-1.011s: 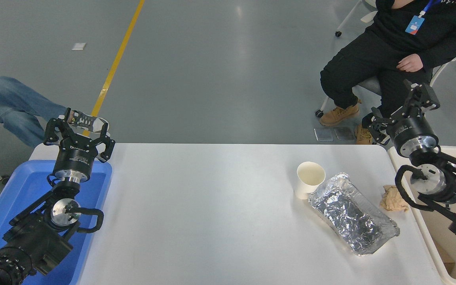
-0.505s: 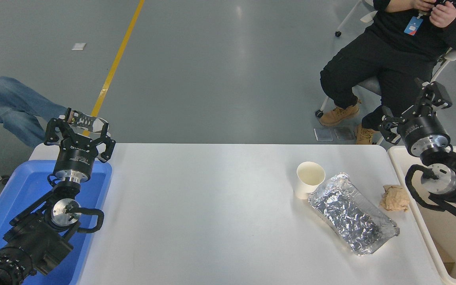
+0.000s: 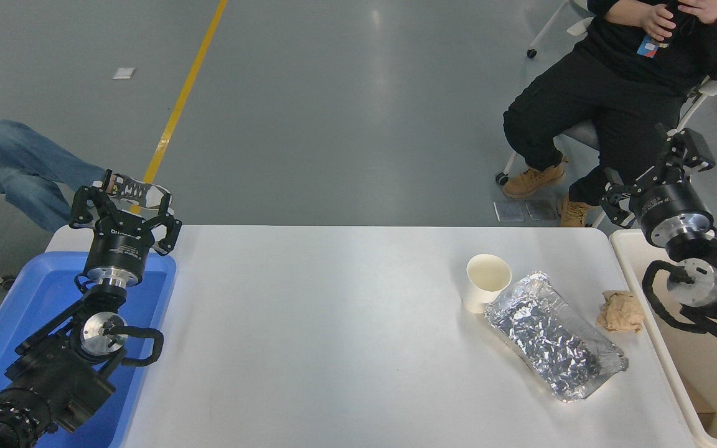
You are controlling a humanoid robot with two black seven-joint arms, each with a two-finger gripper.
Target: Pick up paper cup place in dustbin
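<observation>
We see the cup (image 3: 488, 282) standing upright on the white desk (image 3: 333, 323), right of centre, its mouth open to the camera and its cream inside showing. Its near right side touches the far end of a crinkled foil tray (image 3: 554, 336), which lies slantwise toward the desk's near right. A crumpled brown wad (image 3: 621, 310) sits right of the tray, near the desk's right edge and apart from the cup.

The bin (image 3: 629, 274) stands just off the desk's right side; we see its thick cream rim and part of a deep inner wall. Our right arm comes in over it from the right edge, and the right tool (image 3: 656, 172) is held up beyond the bin's far corner, well apart from the cup. Its fingers are spread wide with nothing between them.

Our left arm lies at the lower left over a blue tray (image 3: 41, 292), and the left tool (image 3: 123, 200) sits over the tray's far edge, wide apart too and holding nothing.

Beyond the desk, a person in black (image 3: 613, 81) sits on a chair at the upper right, hands raised at the chest. Another person's leg in jeans (image 3: 16, 168) shows at the far left.
</observation>
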